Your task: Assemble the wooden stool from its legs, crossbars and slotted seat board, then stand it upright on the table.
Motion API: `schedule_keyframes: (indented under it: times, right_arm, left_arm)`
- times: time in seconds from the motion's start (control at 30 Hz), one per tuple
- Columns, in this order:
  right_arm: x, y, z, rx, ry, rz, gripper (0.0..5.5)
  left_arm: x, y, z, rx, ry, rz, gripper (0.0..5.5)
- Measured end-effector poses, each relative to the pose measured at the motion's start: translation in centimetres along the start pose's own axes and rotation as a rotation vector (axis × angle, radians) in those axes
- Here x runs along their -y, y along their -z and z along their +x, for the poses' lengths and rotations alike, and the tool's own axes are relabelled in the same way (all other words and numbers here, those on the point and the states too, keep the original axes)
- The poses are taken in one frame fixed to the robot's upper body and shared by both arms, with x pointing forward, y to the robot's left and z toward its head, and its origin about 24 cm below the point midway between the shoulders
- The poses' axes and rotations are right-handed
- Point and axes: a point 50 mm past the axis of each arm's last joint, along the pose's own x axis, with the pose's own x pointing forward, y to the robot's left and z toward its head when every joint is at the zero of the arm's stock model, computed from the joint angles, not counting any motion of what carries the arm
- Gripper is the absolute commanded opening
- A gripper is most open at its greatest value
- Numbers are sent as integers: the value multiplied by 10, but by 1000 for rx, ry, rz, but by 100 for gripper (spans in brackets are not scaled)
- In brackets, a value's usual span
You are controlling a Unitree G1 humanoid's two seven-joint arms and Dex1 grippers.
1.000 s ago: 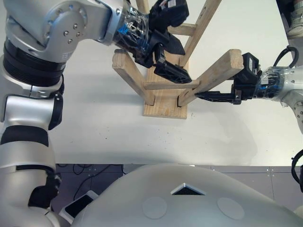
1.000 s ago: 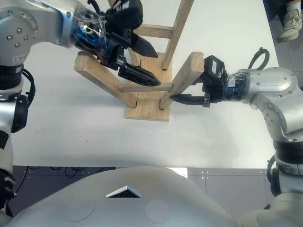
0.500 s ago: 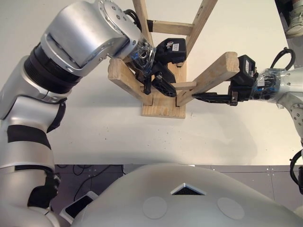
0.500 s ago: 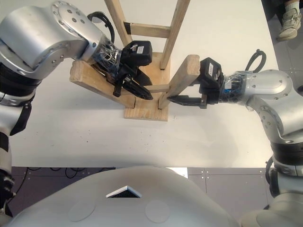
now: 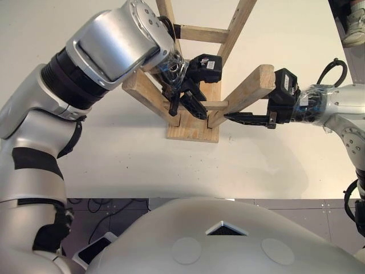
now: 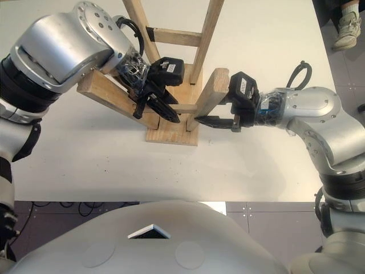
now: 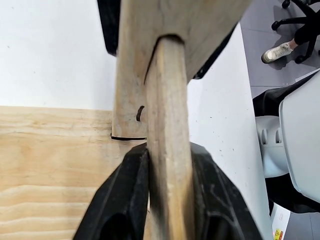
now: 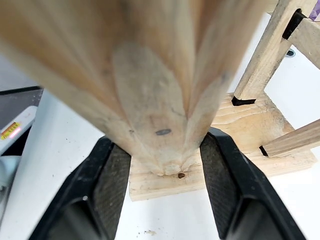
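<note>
Your stool looks nearly built, seat board down on the worktop. The left end effector clamps the near crossbar, the right end effector a leg. Uprighting remains.

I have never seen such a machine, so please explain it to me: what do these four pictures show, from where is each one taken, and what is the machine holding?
This is a humanoid robot with two arms, each ending in a two-finger gripper. Two pictures come from cameras on its head, looking down over the arms. The other two come from a camera on each wrist. On the white table a wooden stool stands upside down, with its seat board flat on the table and its legs pointing up. The left gripper is closed on a thin crossbar between the two near legs. The right gripper clamps the near right leg.
</note>
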Motion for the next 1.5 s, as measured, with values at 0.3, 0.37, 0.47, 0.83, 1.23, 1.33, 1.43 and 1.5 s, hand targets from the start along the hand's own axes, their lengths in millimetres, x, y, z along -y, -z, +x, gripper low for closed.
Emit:
schedule_keyframes:
  times: [0.3, 0.37, 0.47, 0.83, 1.23, 1.33, 1.43, 1.5]
  right_arm:
    - [10, -12, 14, -81, -58, -147, 201]
    - [12, -12, 15, -79, -69, -165, 201]
    - [12, -12, 16, -76, -74, -175, 201]
    - [7, -13, 18, -59, -73, -200, 201]
    - [5, -14, 24, -58, -77, -208, 230]
    - [10, 7, 24, -171, -43, -155, 274]
    - [10, 20, 24, -206, -44, -92, 332]
    - [11, 21, 23, -222, -50, -94, 335]
  left_arm:
    - [-2, 0, -3, -12, -24, -10, 88]
    - [-2, -1, -5, -12, -28, -9, 88]
    - [-2, -1, -5, -9, -30, -17, 128]
    - [22, -13, -18, 19, -78, 245, 301]
    - [62, -37, -163, 546, -415, 386, 332]
    - [38, -36, -218, 872, -680, 238, 332]
    - [14, -19, -252, 1083, -882, 128, 332]
    - [-14, 15, -265, 1189, -1053, -32, 332]
